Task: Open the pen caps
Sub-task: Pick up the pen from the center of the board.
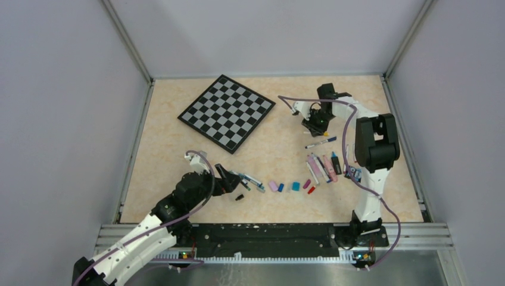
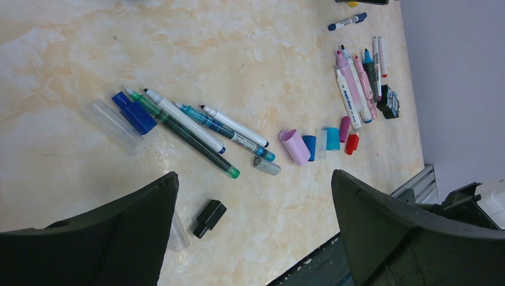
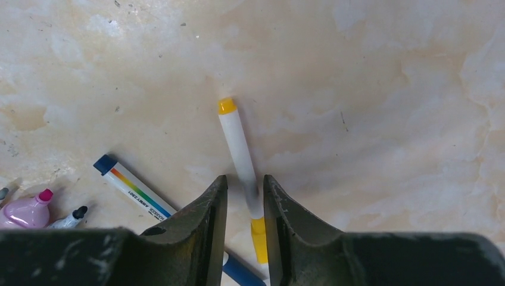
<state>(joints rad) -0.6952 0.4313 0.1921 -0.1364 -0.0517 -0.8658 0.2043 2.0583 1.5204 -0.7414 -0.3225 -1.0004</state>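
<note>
My right gripper (image 3: pixel 245 179) is right of centre, toward the back of the table (image 1: pixel 314 125). Its jaws stand close on either side of a white pen (image 3: pixel 237 140) with a yellow cap (image 3: pixel 258 238). The pen lies against the right finger and a gap shows on the left. My left gripper (image 2: pixel 253 176) is wide open and empty, over a loose black cap (image 2: pixel 209 218) near the front edge (image 1: pixel 239 196). Several uncapped thin pens (image 2: pixel 190 128) lie fanned beside it. Loose pink (image 2: pixel 295 146), blue (image 2: pixel 309 147), teal (image 2: pixel 332 138) and red (image 2: pixel 352 143) caps lie in a row.
A checkered board (image 1: pixel 227 112) lies at the back left. Pink highlighters and markers (image 2: pixel 351 89) lie beside a small black-and-blue figure (image 2: pixel 390 102). A white pen with blue ends (image 3: pixel 134 189) lies just in front of my right gripper. A clear cap (image 2: pixel 112 124) lies by the fanned pens.
</note>
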